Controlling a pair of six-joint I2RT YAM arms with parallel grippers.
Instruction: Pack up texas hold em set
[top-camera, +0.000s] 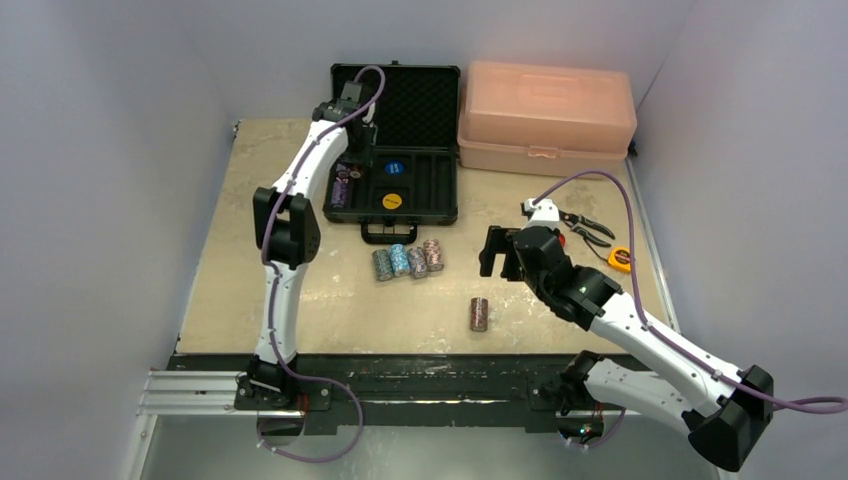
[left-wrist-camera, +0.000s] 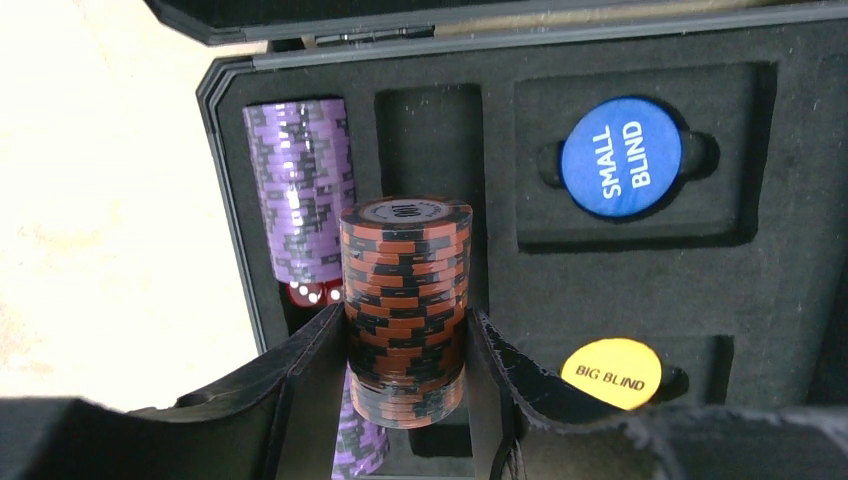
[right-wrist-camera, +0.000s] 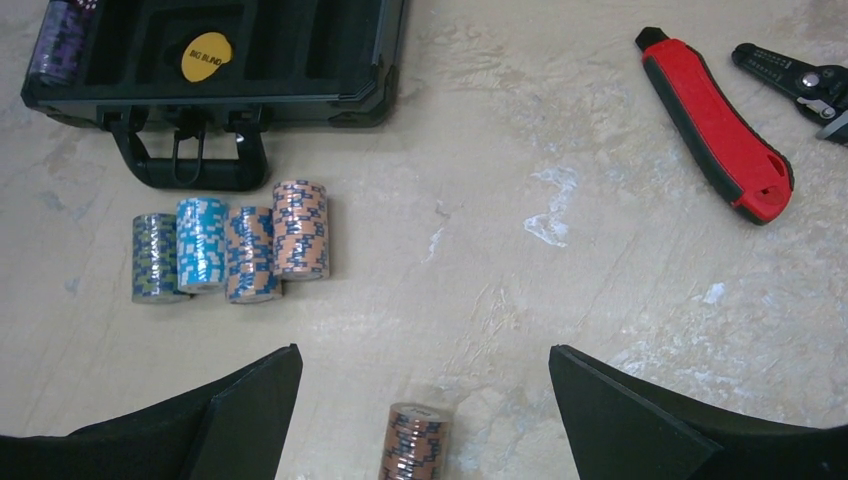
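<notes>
Left tool (left-wrist-camera: 407, 330) clamps a brown chip stack (left-wrist-camera: 405, 270) over the case (left-wrist-camera: 600, 270), visible only from its wrist; my right tool (right-wrist-camera: 422, 352) gapes.

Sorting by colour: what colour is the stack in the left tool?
Chip stack: orange-brown and black, best in left wrist view.
</notes>
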